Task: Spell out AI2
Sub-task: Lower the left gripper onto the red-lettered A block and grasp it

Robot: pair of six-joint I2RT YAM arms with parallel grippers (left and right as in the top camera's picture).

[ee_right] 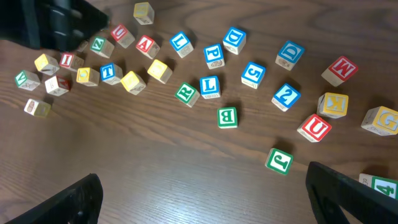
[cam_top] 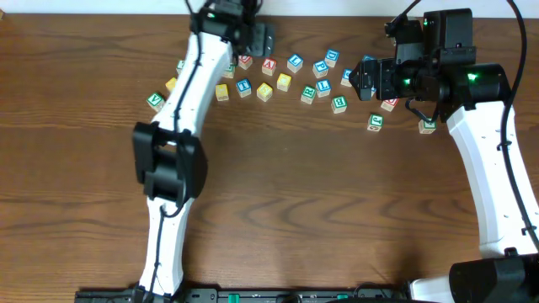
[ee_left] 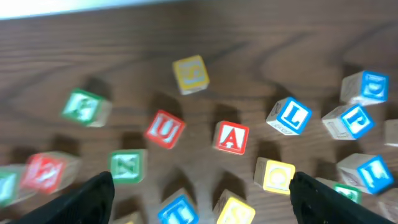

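AI2 cubes lie apart among a loose scatter of letter cubes on the far side of the table, none of them held.

The A cube is clearest in the left wrist view. It sits just right of centre with its red letter face up and the apex toward about 12 o'clock. A red U cube stands at its 9 o'clock, near but not touching. That view is blurred, and I cannot pick out the other two cubes in it.

The right wrist view alone shows all three. The A is at 11 o'clock from centre. The I cube is out toward 10 o'clock, just below the dark end of the left arm, with its stroke running roughly 12 to 6. The 2 cube is between 2 and 3 o'clock, turned diamond-wise, with the blue numeral's top leaning toward 1 o'clock.

Overhead, only the A can be made out, at 12 o'clock from the table's middle. The arms cover parts of the scatter there. Being cubes, none has a long axis.

The left gripper hangs over the A's neighbourhood with its fingers spread wide, pinching nothing. The right gripper is likewise spread, its fingers at 5 and 7 o'clock over bare wood.
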